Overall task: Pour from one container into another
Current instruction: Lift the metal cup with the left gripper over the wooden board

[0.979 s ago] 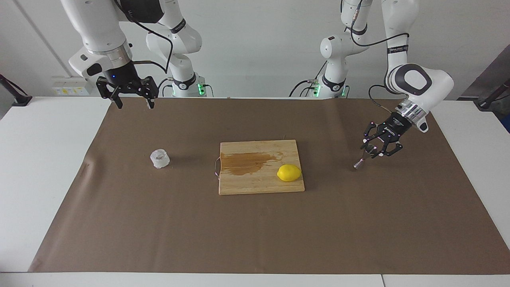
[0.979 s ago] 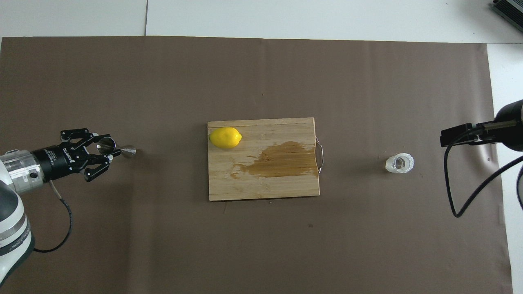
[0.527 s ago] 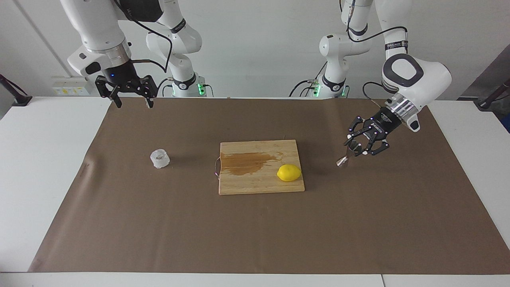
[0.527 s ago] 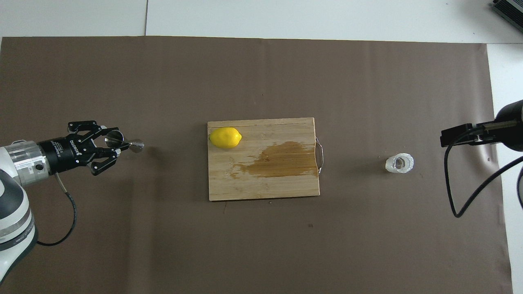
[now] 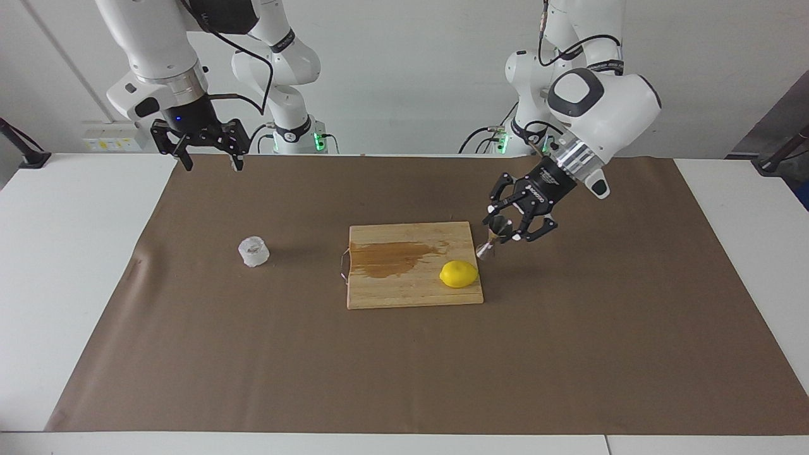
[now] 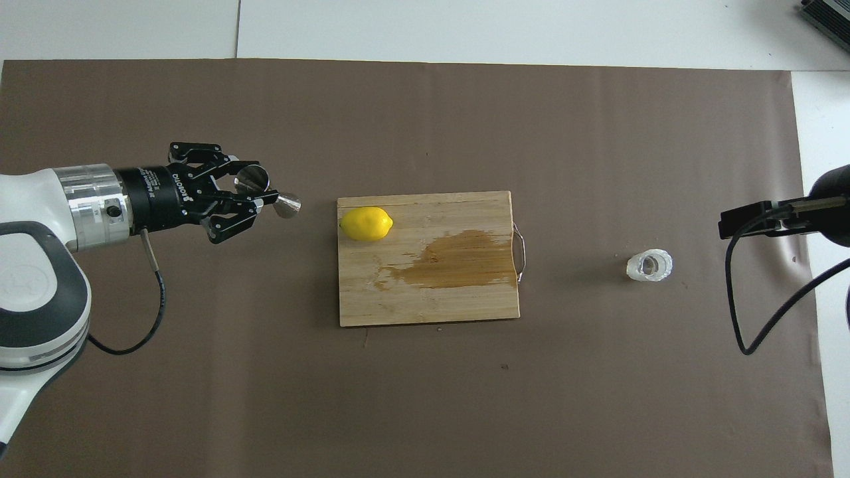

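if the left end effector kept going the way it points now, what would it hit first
Probably the lemon on the cutting board: the left end effector, shut on the jigger, points toward it, though it may pass above.

My left gripper grips the tilted jigger above the brown mat just beside the cutting board with its lemon, while my right gripper, fingers apart, hangs waiting well away from the clear cup.
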